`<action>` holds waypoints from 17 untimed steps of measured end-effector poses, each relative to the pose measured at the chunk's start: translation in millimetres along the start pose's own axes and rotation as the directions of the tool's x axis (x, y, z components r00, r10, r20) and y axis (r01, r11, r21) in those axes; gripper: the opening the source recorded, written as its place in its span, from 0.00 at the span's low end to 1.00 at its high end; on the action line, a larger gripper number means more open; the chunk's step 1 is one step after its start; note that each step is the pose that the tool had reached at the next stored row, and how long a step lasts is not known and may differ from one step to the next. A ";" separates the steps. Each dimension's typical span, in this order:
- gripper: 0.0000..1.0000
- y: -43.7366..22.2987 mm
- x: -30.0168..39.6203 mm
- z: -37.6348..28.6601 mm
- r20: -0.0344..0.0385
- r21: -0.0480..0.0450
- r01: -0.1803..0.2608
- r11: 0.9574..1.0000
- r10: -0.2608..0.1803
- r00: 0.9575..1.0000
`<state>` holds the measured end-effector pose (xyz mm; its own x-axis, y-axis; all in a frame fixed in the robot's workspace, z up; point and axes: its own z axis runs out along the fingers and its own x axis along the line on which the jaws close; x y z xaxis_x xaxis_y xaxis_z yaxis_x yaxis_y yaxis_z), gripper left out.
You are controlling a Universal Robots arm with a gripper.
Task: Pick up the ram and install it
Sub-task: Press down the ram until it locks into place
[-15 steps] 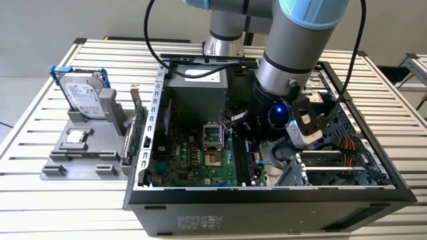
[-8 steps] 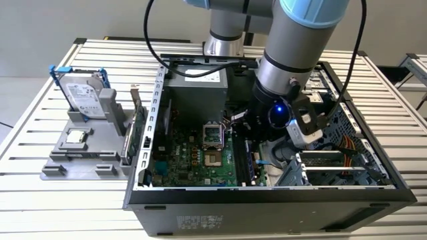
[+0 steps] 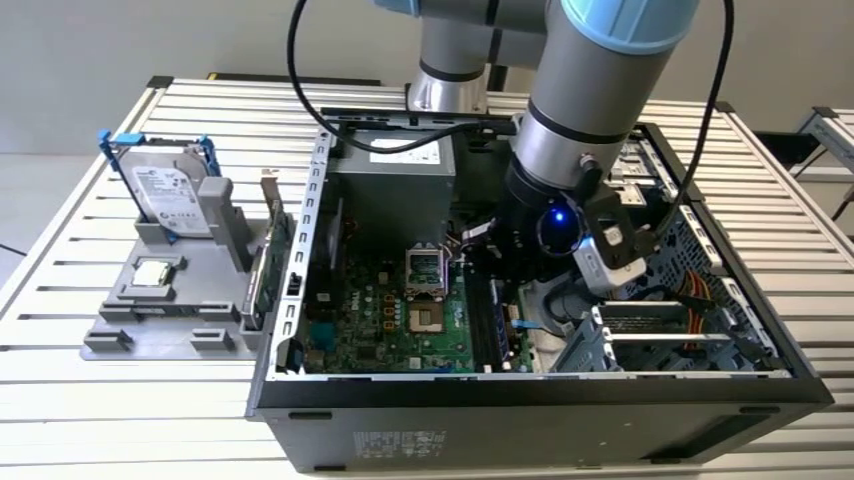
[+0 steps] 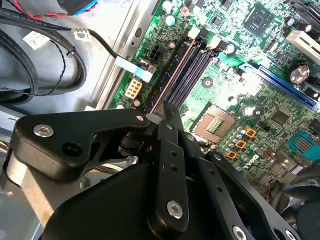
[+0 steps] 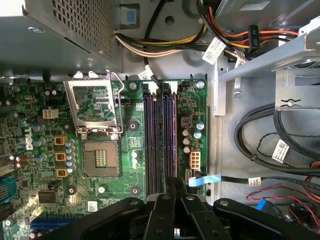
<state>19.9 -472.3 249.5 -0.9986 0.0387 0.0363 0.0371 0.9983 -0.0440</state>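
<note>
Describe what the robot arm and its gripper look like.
The arm has silver-grey tube segments with light blue joint caps, black cables running along it, and a glowing blue light near the wrist. The gripper is matte black, built from angular linkage plates with silver screws.

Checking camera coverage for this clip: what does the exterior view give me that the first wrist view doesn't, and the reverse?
The exterior view adds the hard drive and green card standing in the grey fixture beside the case, plus the arm. The first wrist view adds the orange and yellow power cables and the gripper over the slot ends. Both show the memory slots and the CPU socket.
</note>
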 end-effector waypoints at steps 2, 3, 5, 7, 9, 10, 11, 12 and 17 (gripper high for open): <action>0.00 0.0 0.0 0.0 0.000 0.000 0.000 1.000 0.000 1.000; 0.00 0.0 0.0 0.0 0.000 0.000 0.000 1.000 0.000 1.000; 0.00 0.1 0.1 0.1 0.001 0.001 0.018 1.000 -0.018 1.000; 0.00 0.2 0.1 0.3 0.002 0.002 0.055 0.998 -0.055 0.998; 0.00 0.2 0.0 0.8 0.004 0.004 0.091 0.996 -0.091 0.996; 0.00 0.2 0.0 1.0 0.005 0.005 0.109 0.994 -0.109 0.994; 0.00 0.2 0.0 1.1 0.005 0.006 0.127 0.992 -0.127 0.992; 0.00 0.2 0.0 1.2 0.006 0.006 0.145 0.989 -0.145 0.989; 0.00 0.3 0.0 2.0 0.009 0.010 0.228 0.974 -0.228 0.974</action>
<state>19.8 -472.1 247.6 -0.9810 -0.1906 0.0363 -0.1921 0.9804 -0.0443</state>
